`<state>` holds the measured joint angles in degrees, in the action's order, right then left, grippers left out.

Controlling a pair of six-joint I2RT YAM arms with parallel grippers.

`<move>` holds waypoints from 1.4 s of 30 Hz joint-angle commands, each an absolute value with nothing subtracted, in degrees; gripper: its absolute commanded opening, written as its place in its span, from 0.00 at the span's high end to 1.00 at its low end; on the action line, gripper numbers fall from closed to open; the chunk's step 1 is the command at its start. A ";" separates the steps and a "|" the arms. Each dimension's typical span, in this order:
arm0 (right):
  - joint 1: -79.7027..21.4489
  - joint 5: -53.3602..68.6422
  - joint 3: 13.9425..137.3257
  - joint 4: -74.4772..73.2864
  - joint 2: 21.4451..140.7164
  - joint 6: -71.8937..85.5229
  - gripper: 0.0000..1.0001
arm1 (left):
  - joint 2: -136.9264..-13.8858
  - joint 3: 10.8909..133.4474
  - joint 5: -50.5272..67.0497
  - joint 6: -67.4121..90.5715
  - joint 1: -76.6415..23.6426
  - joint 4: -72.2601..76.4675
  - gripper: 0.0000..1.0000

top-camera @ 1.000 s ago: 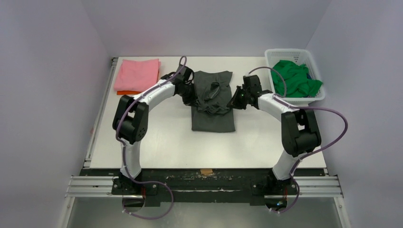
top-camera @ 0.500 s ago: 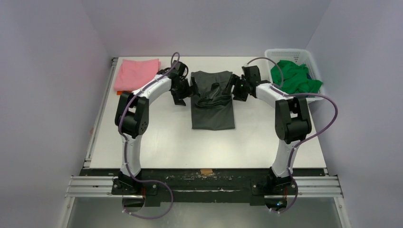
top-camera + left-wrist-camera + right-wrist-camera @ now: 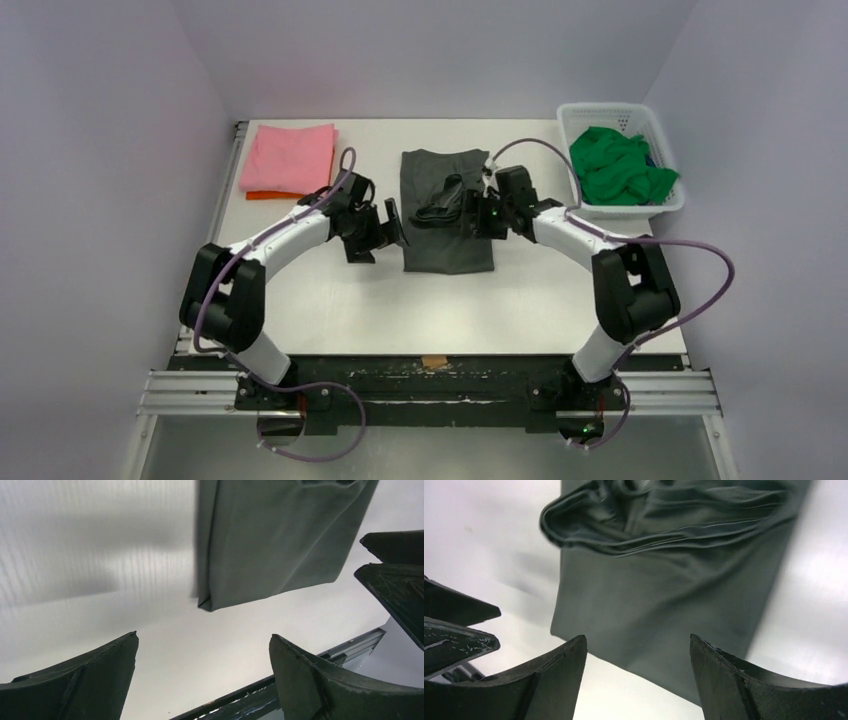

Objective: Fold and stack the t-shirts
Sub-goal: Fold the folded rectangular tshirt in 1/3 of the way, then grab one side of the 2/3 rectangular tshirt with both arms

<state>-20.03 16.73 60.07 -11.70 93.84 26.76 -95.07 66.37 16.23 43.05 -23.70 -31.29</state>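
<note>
A dark charcoal-grey t-shirt (image 3: 447, 240) lies in the middle of the table as a long folded strip, with a bunched ridge across its middle (image 3: 659, 525). My left gripper (image 3: 383, 235) is open just left of the strip and holds nothing. In the left wrist view the left gripper (image 3: 204, 636) hangs over bare table, with the shirt's near corner (image 3: 280, 535) ahead of it. My right gripper (image 3: 478, 212) is open at the strip's right edge. The right wrist view shows the right gripper (image 3: 638, 637) empty above the flat cloth (image 3: 664, 595).
A folded pink t-shirt (image 3: 290, 155) rests on an orange one (image 3: 262, 195) at the back left. A white lattice basket (image 3: 610, 108) at the back right holds a crumpled green t-shirt (image 3: 620, 165). The table's front rail (image 3: 430, 385) runs by the arm bases.
Both grippers have opened and let go of the grey shirt. The left arm has drawn back toward the near left; the right gripper has stayed over the shirt's right edge.
</note>
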 commanded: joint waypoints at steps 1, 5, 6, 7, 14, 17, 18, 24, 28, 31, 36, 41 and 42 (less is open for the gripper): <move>-26.12 20.50 64.65 -6.46 99.35 24.25 0.26 | -88.43 59.22 14.24 44.01 -23.64 -28.57 0.00; -27.20 19.48 74.68 -4.56 109.16 25.85 0.26 | -85.23 54.98 13.87 44.55 -23.64 -28.13 0.00; -27.23 18.71 77.71 -4.43 111.67 25.84 0.27 | -84.91 54.41 13.97 44.56 -23.57 -28.08 0.00; -27.21 17.94 82.60 -5.16 114.38 26.02 0.27 | -84.62 53.94 14.11 44.56 -23.72 -27.94 0.00; -27.16 13.59 102.56 -16.04 124.66 23.89 0.27 | -86.22 53.78 15.48 44.74 -24.01 -25.93 0.00; -27.16 13.54 94.75 -13.64 117.46 23.77 0.27 | -88.62 55.38 16.48 44.66 -24.83 -24.96 0.00; -27.16 13.21 90.87 -12.79 114.22 23.67 0.27 | -89.49 56.46 16.76 44.61 -25.18 -24.74 0.00; -26.69 2.92 66.70 -11.69 94.03 26.43 0.27 | -95.25 60.44 17.35 44.47 -26.77 -23.98 0.12; -23.17 1.82 53.47 -12.40 84.68 31.55 0.26 | -98.65 61.65 18.42 44.65 -27.35 -23.13 0.22; -20.36 2.99 46.93 -11.68 81.05 34.75 0.29 | -101.36 62.81 18.77 44.65 -27.86 -22.95 0.35; -19.51 5.53 44.29 -10.29 81.42 35.52 0.40 | -104.68 65.01 19.68 44.49 -28.75 -23.04 0.55; -19.44 7.73 44.12 -8.99 85.65 35.85 0.48 | -107.05 66.46 19.27 44.35 -29.01 -23.33 0.66; -19.41 8.16 44.19 -8.63 86.50 35.98 0.49 | -107.72 66.97 19.03 44.24 -29.00 -23.64 0.68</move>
<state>-19.29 5.91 43.62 -11.66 84.03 34.63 -105.51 64.07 19.07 44.38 -28.71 -24.27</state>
